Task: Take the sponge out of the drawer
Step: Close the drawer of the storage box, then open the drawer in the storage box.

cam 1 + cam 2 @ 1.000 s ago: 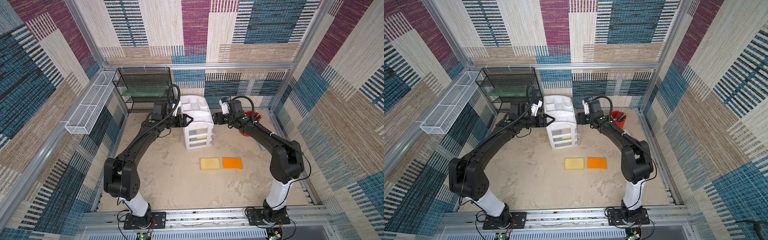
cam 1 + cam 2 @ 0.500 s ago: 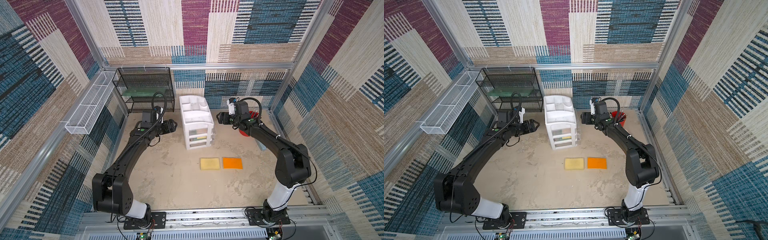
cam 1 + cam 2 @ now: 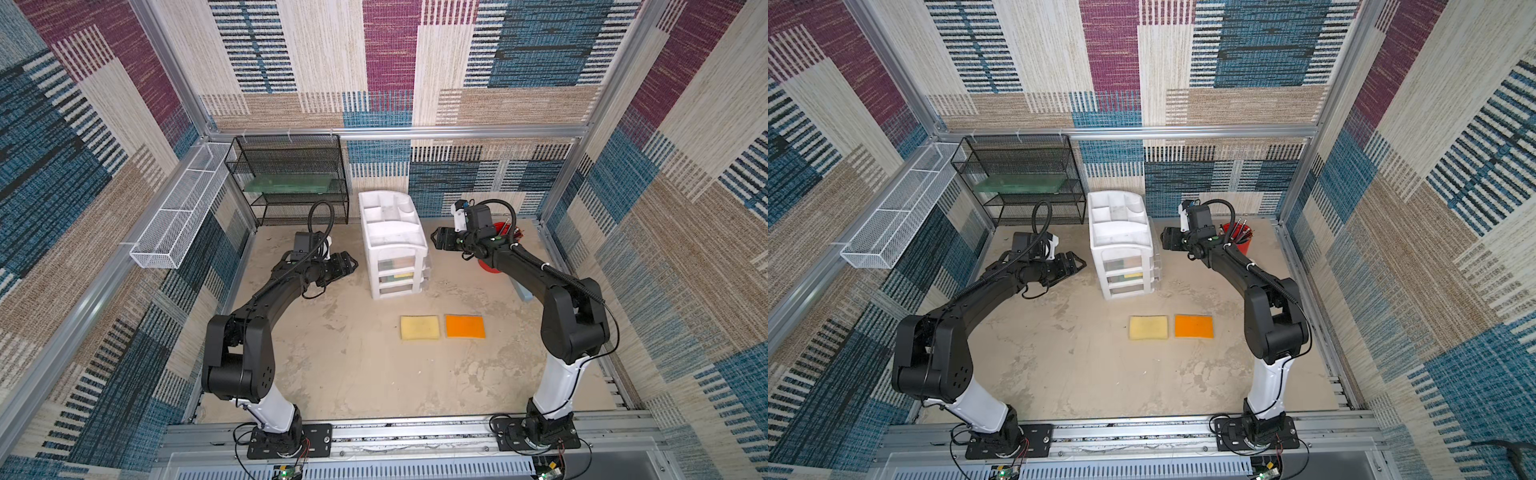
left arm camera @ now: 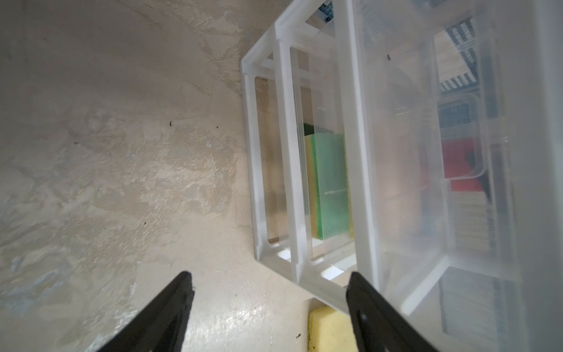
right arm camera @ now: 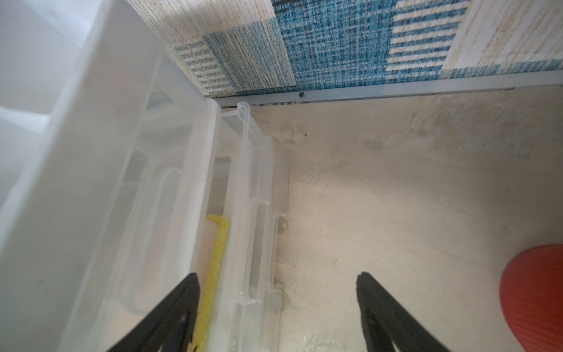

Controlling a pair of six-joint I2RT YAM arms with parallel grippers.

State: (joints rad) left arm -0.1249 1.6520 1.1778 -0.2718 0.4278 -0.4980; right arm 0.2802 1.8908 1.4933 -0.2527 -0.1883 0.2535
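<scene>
The drawer [image 3: 392, 245] [image 3: 1120, 245] is a white tower at the back middle, with three translucent fronts. A yellow and green sponge [image 4: 330, 186] lies inside it, and its yellow edge [image 5: 217, 253] shows from the other side. My left gripper [image 3: 352, 262] [image 3: 1080, 262] hangs open, low and a little left of the tower, apart from it. In the left wrist view this gripper [image 4: 269, 275] holds nothing. My right gripper [image 3: 435, 240] [image 3: 1165, 240] is open just right of the tower's upper part. In the right wrist view it [image 5: 277, 275] is empty, with the drawer fronts beside one finger.
A yellow sponge [image 3: 419, 327] and an orange sponge [image 3: 465, 326] lie on the floor in front of the tower. A red cup of pens [image 3: 500, 232] stands behind my right arm. A black mesh shelf [image 3: 291, 178] is at the back left, and a white wire basket [image 3: 178, 216] hangs on the left wall.
My left gripper has drawn back from the tower's side, leftward and lower. My right gripper has backed a little to the right. Both stay open.
</scene>
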